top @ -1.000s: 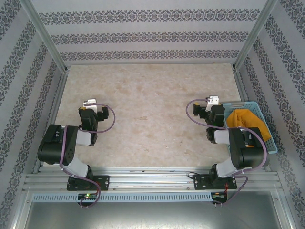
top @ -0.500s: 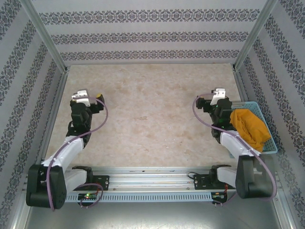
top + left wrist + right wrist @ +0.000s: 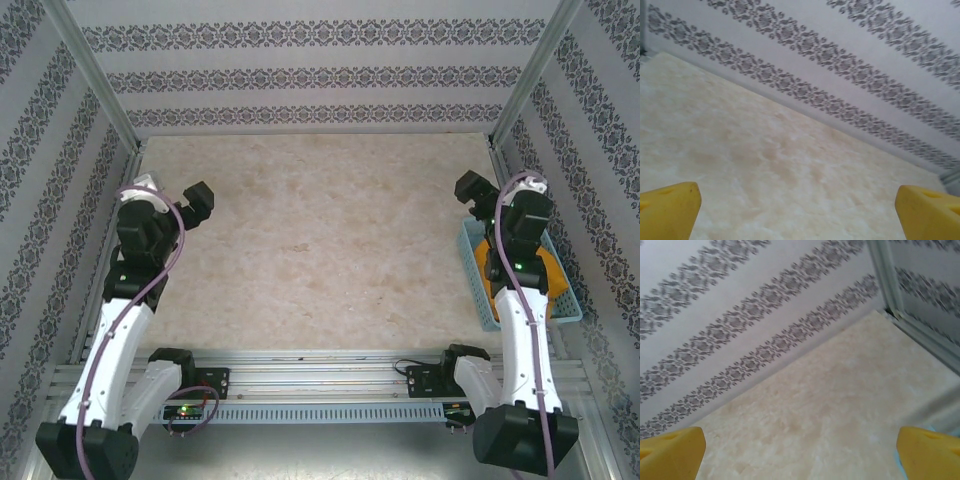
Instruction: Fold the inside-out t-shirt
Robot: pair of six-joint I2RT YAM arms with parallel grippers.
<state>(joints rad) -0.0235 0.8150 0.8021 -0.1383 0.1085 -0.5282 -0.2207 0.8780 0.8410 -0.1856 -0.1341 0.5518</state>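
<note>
Left gripper [image 3: 196, 202] and right gripper [image 3: 469, 187] both spread; shirt [image 3: 549, 270] bunched in the basket [image 3: 478, 297].
We see each pair of yellow fingers [image 3: 667, 210] wide apart above the table [image 3: 320, 250], holding nothing. The mustard-orange shirt lies crumpled in the blue basket at the table's right edge, partly under the right arm [image 3: 520, 300], nearer the base than its gripper.

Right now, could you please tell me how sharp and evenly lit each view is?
Top external: even, soft light, sharp, no glare on the table. Left wrist: wallpaper crisp, yellow fingertips soft at the corners. Right wrist: wallpaper slightly blurred, worst upper right; fingertips soft too.
</note>
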